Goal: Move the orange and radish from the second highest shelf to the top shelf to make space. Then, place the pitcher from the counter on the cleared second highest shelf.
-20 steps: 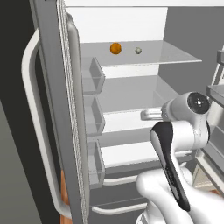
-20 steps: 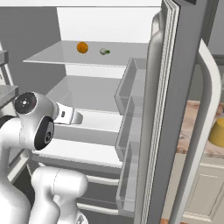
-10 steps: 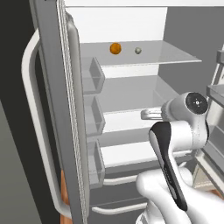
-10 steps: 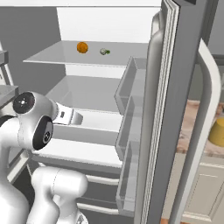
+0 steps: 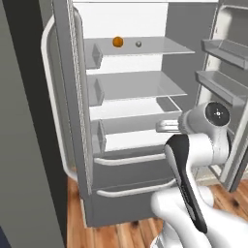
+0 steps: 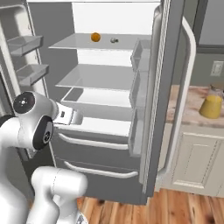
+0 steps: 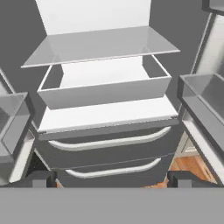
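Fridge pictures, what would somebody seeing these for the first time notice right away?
First the open fridge, both doors swung wide, its shelves almost bare. Then the bright orange and the small pale radish to its right, apart from each other on the second highest see-through shelf. Last the white arm in front with its gripper open and empty, and the amber pitcher on the counter to the right.

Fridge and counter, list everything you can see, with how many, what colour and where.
orange: one, bright orange, second highest shelf
radish: one, pale grey-green, second highest shelf, right of the orange
pitcher: one, amber-yellow, on the counter
fridge doors: two, grey, both swung open
door bins: several, see-through grey, on the open doors
drawer handles: two, white, below the shelves
gripper: one, open, empty, before the lower shelves
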You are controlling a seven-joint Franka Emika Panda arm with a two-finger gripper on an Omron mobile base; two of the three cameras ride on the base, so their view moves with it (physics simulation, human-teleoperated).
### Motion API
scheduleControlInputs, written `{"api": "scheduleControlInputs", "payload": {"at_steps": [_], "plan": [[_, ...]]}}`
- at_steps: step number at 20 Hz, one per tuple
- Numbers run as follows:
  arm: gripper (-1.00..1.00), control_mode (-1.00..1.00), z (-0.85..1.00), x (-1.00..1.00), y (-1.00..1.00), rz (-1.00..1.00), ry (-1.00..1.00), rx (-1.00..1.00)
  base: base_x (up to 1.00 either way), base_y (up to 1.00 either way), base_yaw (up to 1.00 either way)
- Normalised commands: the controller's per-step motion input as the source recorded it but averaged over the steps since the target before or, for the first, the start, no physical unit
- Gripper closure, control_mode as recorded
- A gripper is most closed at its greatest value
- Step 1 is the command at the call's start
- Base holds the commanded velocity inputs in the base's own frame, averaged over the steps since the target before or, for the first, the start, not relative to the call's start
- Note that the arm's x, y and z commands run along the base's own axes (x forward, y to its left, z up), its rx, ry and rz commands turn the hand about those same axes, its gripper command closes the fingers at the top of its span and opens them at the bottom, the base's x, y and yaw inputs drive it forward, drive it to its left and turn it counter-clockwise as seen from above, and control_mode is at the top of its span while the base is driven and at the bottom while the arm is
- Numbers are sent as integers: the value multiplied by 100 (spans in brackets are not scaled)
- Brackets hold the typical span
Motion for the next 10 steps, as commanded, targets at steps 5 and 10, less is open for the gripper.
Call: {"api": "scheduleControlInputs", "payload": {"at_steps": [5, 10], "plan": [[-100, 100, 0, 0, 0, 0, 0, 0, -60, 9, -18], [-100, 100, 0, 0, 0, 0, 0, 0, -47, 0, -42]]}}
